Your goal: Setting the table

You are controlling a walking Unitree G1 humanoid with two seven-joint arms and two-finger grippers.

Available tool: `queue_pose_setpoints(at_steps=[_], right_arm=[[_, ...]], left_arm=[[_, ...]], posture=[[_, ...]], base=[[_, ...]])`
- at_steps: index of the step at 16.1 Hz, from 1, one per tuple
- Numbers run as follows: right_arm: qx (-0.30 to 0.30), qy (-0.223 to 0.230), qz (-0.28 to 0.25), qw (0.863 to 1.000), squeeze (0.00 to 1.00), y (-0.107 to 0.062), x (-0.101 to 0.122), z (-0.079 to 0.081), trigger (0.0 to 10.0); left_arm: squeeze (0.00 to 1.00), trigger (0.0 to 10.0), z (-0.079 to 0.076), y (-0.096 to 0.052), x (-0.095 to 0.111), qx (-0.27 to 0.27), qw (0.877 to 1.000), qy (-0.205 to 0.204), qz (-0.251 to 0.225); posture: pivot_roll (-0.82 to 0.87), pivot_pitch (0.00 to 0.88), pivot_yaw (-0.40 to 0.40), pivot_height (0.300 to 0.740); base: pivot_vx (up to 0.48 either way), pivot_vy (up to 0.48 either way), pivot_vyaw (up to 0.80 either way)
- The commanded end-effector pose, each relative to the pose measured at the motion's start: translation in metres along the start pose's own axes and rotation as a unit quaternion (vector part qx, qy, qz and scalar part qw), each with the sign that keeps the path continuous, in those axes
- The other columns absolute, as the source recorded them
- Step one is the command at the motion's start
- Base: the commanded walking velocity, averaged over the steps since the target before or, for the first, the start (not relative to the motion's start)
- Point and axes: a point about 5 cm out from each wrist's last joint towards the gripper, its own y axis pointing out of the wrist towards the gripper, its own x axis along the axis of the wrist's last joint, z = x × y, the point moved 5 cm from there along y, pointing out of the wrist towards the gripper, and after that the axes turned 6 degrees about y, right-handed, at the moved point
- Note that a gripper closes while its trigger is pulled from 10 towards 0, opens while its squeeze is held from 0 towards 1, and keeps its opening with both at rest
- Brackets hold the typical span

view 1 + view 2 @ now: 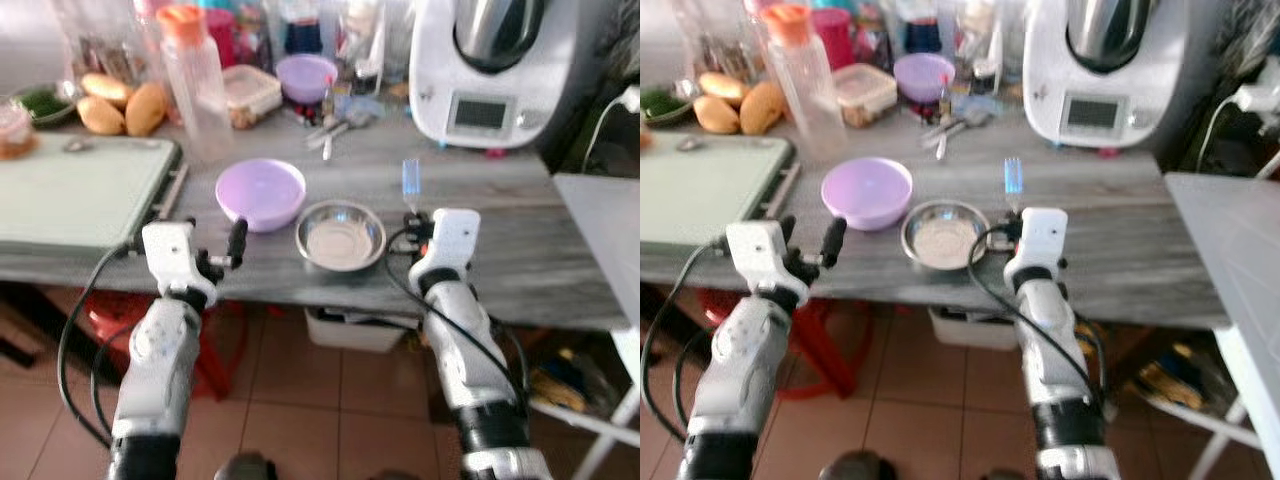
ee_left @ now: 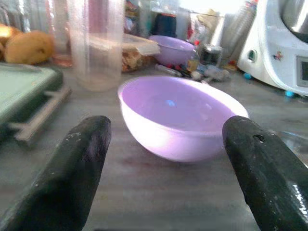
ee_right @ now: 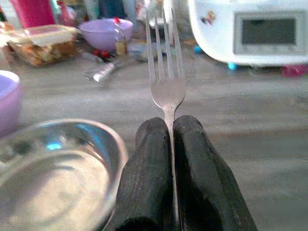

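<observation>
The right hand (image 3: 169, 144) was clamped on the handle of a metal fork (image 3: 166, 72), its two black fingers (image 3: 147, 183) pressed together with the handle between them and the tines pointing away from the wrist, toward the far side of the counter. In the head views the fork (image 1: 1013, 178) stood out above the counter (image 1: 500, 240), just to the right of the steel bowl (image 1: 340, 236).

The left hand (image 2: 168, 159) was spread wide and held nothing; its fingers (image 2: 77, 168) sat at the near edge of the counter, one to either side of the lilac bowl (image 2: 180, 118) as seen along the wrist, but apart from it. In the left eye view this hand (image 1: 225, 250) was just short of the lilac bowl (image 1: 261, 194).

The lilac bowl and the steel bowl stood side by side on the grey wood-grain counter, close together; contact between them could not be determined. Both appeared empty.

Behind them stood a clear bottle with an orange cap (image 1: 195, 80), a lidded food container (image 1: 252, 95), a second purple bowl (image 1: 306, 76) and loose cutlery (image 1: 335, 125). A white kitchen machine (image 1: 490, 70) occupied the far right. A pale green tray (image 1: 80, 190) lay at the left, with mangoes beyond it.
</observation>
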Motion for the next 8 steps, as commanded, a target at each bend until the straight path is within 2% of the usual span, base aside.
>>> queue_pose_setpoints(at_steps=[1,4,6,8], right_arm=[[-0.024,0.024,0.008,0.999,0.0,0.0,-0.002,-0.014,10.0],[-0.044,0.032,0.009,0.998,0.0,0.007,-0.001,-0.027,10.0],[-0.049,0.033,0.012,0.998,0.0,0.009,0.0,-0.03,10.0],[-0.057,0.036,0.022,0.997,0.0,0.016,-0.001,-0.04,10.0]], left_arm=[[0.0,10.0,-0.003,-0.003,0.005,-0.002,1.0,0.0,-0.004],[0.0,10.0,0.012,-0.013,0.004,0.017,1.0,0.012,0.003],[0.0,10.0,0.014,-0.016,0.005,0.018,1.0,0.016,0.005],[0.0,10.0,0.011,-0.019,0.011,0.014,1.0,0.014,0.004]], posture=[[0.02,0.0,-0.008,0.74],[0.05,0.0,-0.012,0.74],[0.06,0.0,-0.008,0.74],[0.07,0.0,0.003,0.74]], base=[[0.0,0.0,0.0],[0.0,0.0,0.0],[0.0,0.0,0.0],[0.0,0.0,0.0]])
